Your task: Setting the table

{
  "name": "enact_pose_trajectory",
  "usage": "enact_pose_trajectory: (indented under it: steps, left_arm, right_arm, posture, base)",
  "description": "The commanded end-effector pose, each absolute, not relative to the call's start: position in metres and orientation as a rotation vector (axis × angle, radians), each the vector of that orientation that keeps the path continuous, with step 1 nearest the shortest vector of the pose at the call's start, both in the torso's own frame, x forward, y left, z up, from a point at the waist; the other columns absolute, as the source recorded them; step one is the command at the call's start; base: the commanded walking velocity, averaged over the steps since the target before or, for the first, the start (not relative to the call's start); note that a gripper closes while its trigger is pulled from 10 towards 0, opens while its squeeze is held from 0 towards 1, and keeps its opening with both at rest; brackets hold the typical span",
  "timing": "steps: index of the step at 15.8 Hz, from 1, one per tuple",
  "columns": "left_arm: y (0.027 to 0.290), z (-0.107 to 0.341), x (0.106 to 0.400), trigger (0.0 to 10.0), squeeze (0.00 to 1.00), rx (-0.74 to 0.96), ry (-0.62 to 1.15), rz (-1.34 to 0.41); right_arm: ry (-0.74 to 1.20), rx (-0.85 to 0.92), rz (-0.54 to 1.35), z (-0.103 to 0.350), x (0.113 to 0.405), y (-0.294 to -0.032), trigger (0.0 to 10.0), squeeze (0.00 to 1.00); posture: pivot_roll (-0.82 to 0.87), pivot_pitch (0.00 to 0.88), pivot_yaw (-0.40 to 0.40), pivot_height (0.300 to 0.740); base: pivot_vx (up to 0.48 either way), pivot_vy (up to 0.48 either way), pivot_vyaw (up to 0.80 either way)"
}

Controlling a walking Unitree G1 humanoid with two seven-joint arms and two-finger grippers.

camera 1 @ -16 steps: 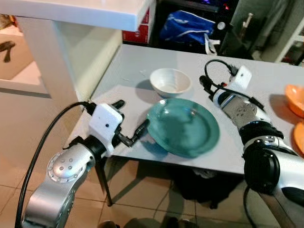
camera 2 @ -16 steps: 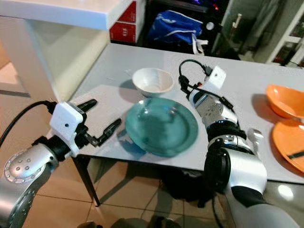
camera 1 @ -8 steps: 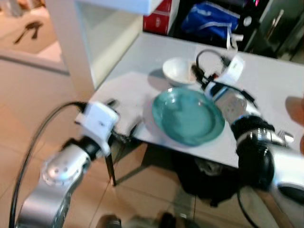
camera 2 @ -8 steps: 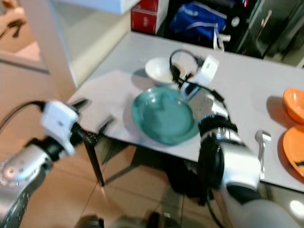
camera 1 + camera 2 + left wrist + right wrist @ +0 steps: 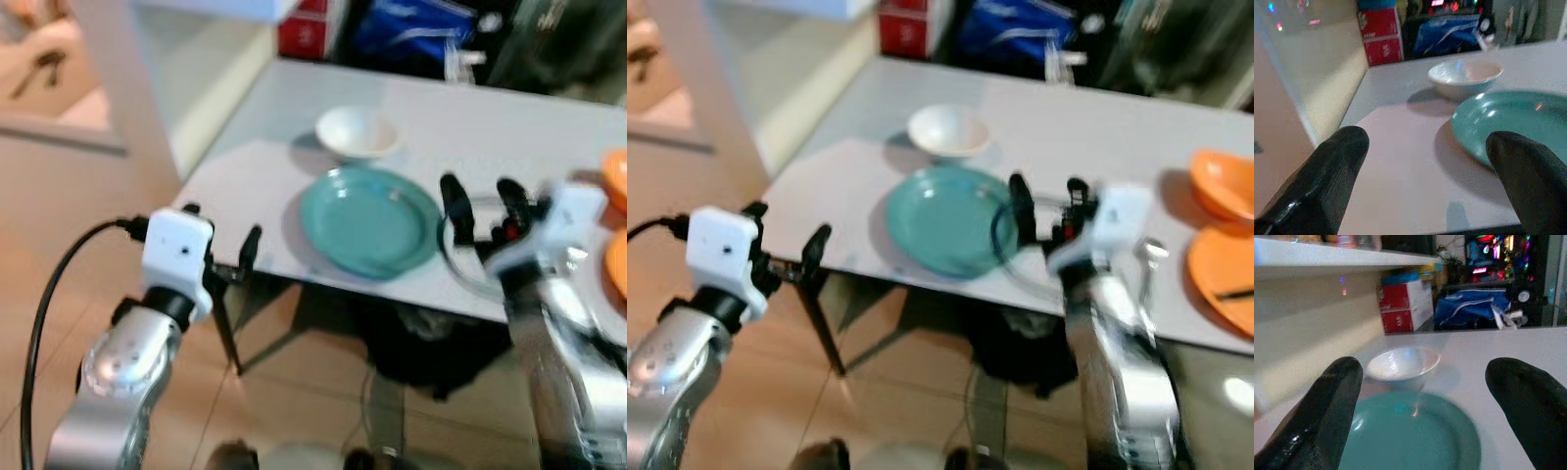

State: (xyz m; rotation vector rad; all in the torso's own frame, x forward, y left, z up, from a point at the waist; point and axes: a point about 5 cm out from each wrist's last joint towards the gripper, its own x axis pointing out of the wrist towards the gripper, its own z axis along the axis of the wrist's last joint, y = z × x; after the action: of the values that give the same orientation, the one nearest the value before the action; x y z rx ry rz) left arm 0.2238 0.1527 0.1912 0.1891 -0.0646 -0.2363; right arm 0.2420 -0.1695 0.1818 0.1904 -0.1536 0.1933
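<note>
While the head views are a little blurred, the grey table (image 5: 490, 108) is easy to see, and it takes most of the scene. On its near part lies the teal plate (image 5: 368, 221), flat and close to the front edge. Just behind the plate stands the white bowl (image 5: 359, 131), upright, near the plate but not touching it. At the right end of the table there are orange dishes (image 5: 1222, 233), well apart from the teal plate, and a spoon (image 5: 1148, 260) lies between them and the plate.

The left gripper (image 5: 217, 257) hangs before the table's left front corner, higher than the top, and its two black fingers are spread wide with nothing between them. The right gripper (image 5: 480, 204) is over the table just beside the right rim of the teal plate; its fingers (image 5: 1337, 396) also stand far apart and hold nothing. Behind the table are a blue bag (image 5: 1474, 307) and red boxes (image 5: 1380, 35).
</note>
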Motion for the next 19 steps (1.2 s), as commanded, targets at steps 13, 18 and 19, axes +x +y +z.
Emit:
enact_pose_trajectory:
  steps: [13, 18, 19]
  left_arm:
    - [0.14, 0.191, 0.232, 10.0, 0.0, 0.225, -0.096, -0.266]
    - [0.138, 0.192, 0.234, 10.0, 0.0, 0.21, -0.104, -0.284]
    - [0.138, 0.192, 0.234, 10.0, 0.0, 0.211, -0.106, -0.285]
  right_arm:
    - [-0.021, 0.213, -0.005, 0.17, 0.244, -0.177, 10.0, 0.0]
    - [-0.044, 0.203, 0.008, 0.174, 0.246, -0.174, 10.0, 0.0]
    - [-0.048, 0.187, 0.013, 0.175, 0.247, -0.174, 10.0, 0.0]
  posture:
    - [0.04, 0.042, -0.028, 0.74]
    - [0.04, 0.029, -0.026, 0.74]
    - [0.04, 0.025, -0.025, 0.74]
  base:
    - [0.185, 0.0, 0.0]
    - [0.461, 0.0, 0.0]
    - [0.461, 0.0, 0.0]
